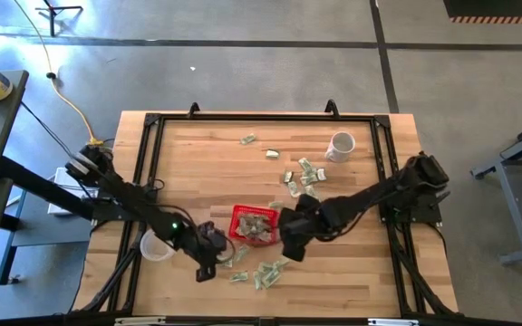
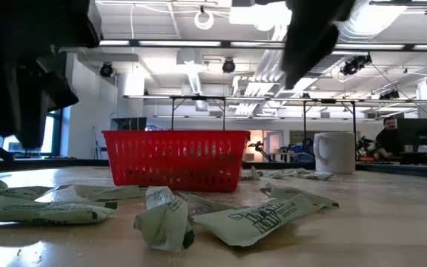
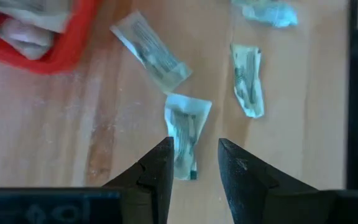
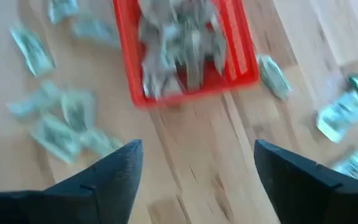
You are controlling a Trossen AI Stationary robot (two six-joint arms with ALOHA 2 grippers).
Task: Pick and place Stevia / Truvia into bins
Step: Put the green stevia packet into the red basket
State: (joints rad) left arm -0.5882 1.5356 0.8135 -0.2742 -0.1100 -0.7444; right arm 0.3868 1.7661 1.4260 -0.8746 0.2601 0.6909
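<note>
Basically, the left pincer (image 3: 194, 163) hovered part-open and empty over a small pale-green paper sachet (image 3: 184, 134) on the wooden counter (image 3: 61, 130), sachet's long axis running between its fingers, beside the red mesh basket (image 1: 254, 225). Right pincer (image 4: 197, 177) gaped empty nearby.

**Sachets and basket on the wooden table**

A small red rectangular plastic mesh basket (image 1: 255, 224) with low slotted sides sits upright near the table's front middle, holding a heap of sachets. Small flat pale green and white paper sachets (image 1: 266, 273) lie scattered, some crumpled, just in front of it; others (image 1: 303, 177) lie behind it, and a few (image 1: 248, 139) farther back.
</note>
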